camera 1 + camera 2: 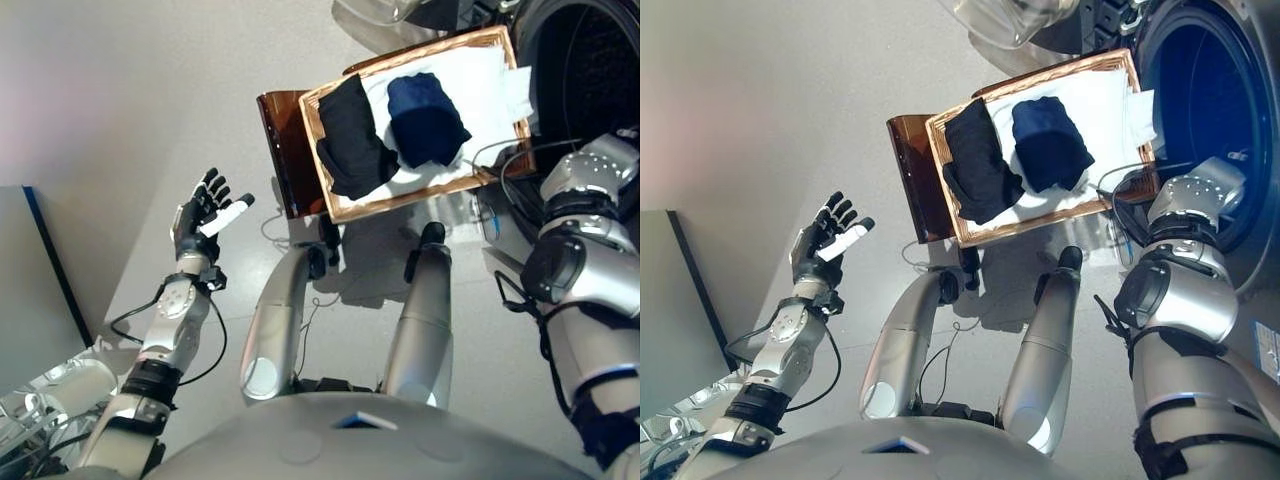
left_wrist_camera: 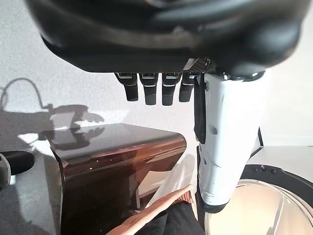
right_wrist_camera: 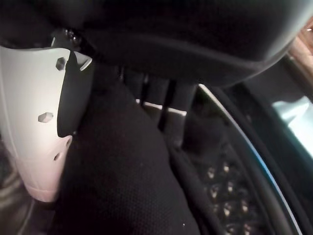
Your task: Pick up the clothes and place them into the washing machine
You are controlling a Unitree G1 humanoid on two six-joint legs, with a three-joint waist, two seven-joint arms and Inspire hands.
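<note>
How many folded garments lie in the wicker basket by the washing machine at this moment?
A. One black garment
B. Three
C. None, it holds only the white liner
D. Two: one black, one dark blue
D: in the wicker basket a black garment lies on the white liner beside a dark blue garment, and no third one shows there.

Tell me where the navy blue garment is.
The navy garment lies in the wicker basket, right of the black garment, beside the washing machine opening.
</note>
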